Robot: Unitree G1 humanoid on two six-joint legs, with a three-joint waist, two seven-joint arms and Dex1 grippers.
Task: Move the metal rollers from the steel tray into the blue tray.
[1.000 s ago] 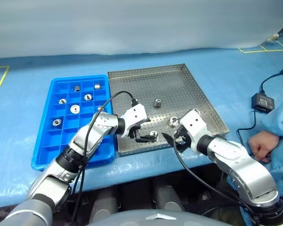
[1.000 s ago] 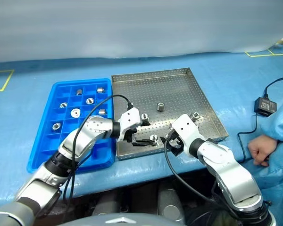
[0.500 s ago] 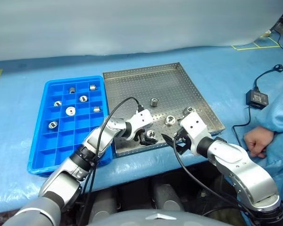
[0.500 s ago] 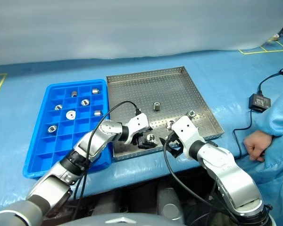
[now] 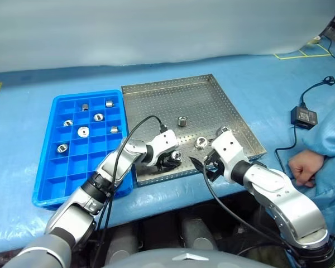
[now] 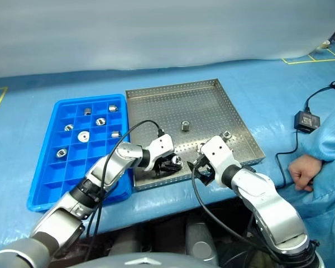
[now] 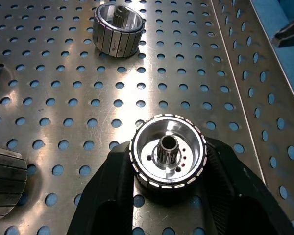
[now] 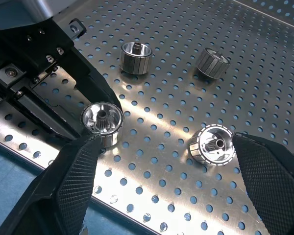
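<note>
Blue sheeting covers the bench (image 5: 39, 223), which carries the steel tray (image 5: 206, 95) and, touching its left side, the blue tray (image 5: 47, 184). Seven pieces sit in separate compartments in the far half of the blue tray, among them one (image 5: 63, 148) nearest the robot and one wider, flatter disc (image 5: 83, 132).

On the steel tray, the left pincer (image 7: 167, 161) is closed around a roller (image 7: 168, 151) near the tray's near rim, its black fingers (image 7: 115, 171) pressed against both sides, the roller upright on the perforated floor. The right pincer (image 8: 164, 171) hovers just beside it with its fingers (image 8: 267, 171) spread wide, holding nothing. Three other rollers lie loose on the steel tray: one (image 5: 182, 120) near the middle, one (image 5: 201, 142) between the two pincers, one (image 6: 227, 134) by the right rim.

A person's hand (image 5: 304, 167) rests at the bench's right edge, near a black adapter (image 5: 303, 117).
</note>
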